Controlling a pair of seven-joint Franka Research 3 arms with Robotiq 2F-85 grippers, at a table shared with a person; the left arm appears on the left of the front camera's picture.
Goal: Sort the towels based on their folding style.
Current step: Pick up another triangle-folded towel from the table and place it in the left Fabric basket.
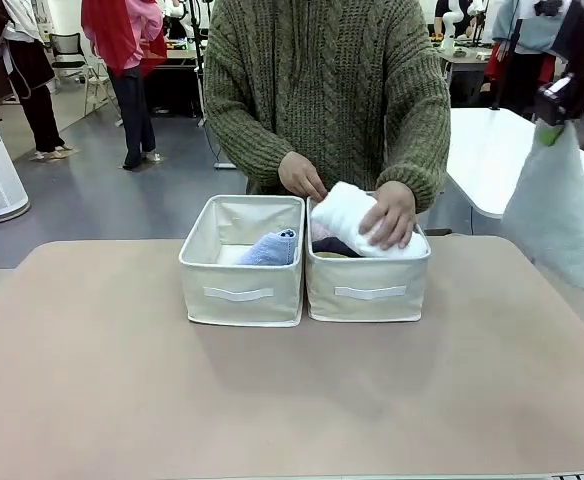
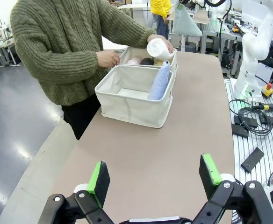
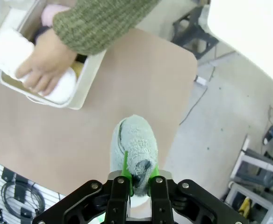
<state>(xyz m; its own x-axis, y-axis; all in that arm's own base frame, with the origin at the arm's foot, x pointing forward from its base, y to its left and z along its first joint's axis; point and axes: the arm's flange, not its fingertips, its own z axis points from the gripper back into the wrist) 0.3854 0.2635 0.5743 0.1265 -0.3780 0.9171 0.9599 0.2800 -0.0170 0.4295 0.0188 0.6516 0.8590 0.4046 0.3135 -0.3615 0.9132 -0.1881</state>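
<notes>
My right gripper (image 1: pixel 550 128) is shut on the tip of the grey-green cone towel (image 1: pixel 562 212), which hangs high over the table's right edge; the right wrist view shows the towel (image 3: pixel 134 147) pinched between the green pads. A person's hand (image 1: pixel 390 215) presses the white rolled towel (image 1: pixel 352 215) into the right bin (image 1: pixel 368 290), where pink and dark grey rolls also lie. The pale blue cone towel (image 1: pixel 270 248) leans inside the left bin (image 1: pixel 240 292). My left gripper (image 2: pixel 156 179) is open over bare table, far from the bins.
The two cream fabric bins stand side by side at the table's far middle. The person stands right behind them with both hands at the bins. A white table (image 1: pixel 512 160) lies beyond the right edge.
</notes>
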